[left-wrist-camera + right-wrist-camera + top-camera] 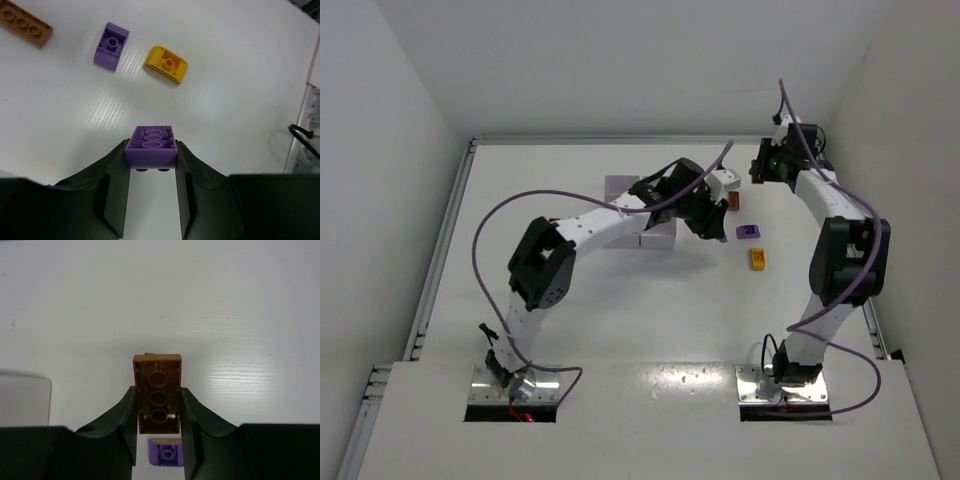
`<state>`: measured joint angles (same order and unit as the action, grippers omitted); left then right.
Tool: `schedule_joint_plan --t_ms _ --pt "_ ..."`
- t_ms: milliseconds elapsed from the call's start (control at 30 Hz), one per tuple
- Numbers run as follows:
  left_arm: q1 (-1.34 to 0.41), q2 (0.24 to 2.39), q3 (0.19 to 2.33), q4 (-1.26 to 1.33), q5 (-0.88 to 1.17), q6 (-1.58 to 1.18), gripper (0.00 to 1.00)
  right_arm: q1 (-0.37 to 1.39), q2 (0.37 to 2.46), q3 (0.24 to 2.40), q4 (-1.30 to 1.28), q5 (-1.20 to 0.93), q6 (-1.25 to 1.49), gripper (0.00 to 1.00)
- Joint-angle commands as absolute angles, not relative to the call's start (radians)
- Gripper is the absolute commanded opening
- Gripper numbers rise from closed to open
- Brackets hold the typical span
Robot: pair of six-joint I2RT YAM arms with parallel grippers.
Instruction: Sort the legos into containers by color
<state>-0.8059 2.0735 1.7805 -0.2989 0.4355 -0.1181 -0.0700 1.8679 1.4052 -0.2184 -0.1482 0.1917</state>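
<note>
My left gripper (151, 147) is shut on a purple lego (151, 140), held underside up above the table. Ahead of it on the table lie another purple lego (111, 44), a yellow one (167, 63) and an orange-brown one (25, 25). My right gripper (157, 390) is shut on an orange-brown lego (157, 395), its hollow underside facing the camera. A purple lego (167, 455) shows below that one. From above, the left gripper (713, 228) hangs just right of the white tray of containers (618, 186), which the left arm partly hides.
The loose purple (748, 232), yellow (758, 258) and orange-brown (733, 200) legos lie between the two arms on the white table. White walls close in the table at the back and both sides. A pale tray corner (22, 397) shows in the right wrist view.
</note>
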Motion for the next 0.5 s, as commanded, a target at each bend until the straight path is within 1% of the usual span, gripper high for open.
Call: schedule_joint_plan --t_ms 0,100,133,200,333,367,400,467 --pt "-0.81 2.166 1.876 -0.295 0.382 -0.153 0.0 -0.113 1.766 1.379 -0.192 -0.15 0.222 0.0" --pt "-0.819 2.264 1.948 -0.295 0.373 -0.153 0.0 -0.143 1.721 1.359 -0.213 -0.175 0.222 0.0" --pt "-0.819 2.307 1.982 -0.295 0.373 -0.153 0.03 -0.152 1.71 1.347 -0.222 -0.187 0.222 0.0" --pt "-0.819 2.336 2.003 -0.285 0.362 -0.153 0.04 -0.161 1.691 1.333 -0.222 -0.21 0.213 0.0" --pt "-0.819 2.375 2.029 -0.285 0.362 -0.153 0.16 -0.17 1.651 1.315 -0.236 -0.23 0.204 0.0" --pt "-0.819 2.388 2.039 -0.276 0.362 -0.153 0.21 -0.17 1.651 1.306 -0.245 -0.242 0.195 0.0" --pt "-0.828 2.401 2.048 -0.276 0.362 -0.153 0.24 -0.17 1.64 1.305 -0.245 -0.242 0.195 0.0" --pt "-0.828 2.401 2.057 -0.276 0.362 -0.153 0.26 -0.17 1.631 1.296 -0.245 -0.262 0.195 0.0"
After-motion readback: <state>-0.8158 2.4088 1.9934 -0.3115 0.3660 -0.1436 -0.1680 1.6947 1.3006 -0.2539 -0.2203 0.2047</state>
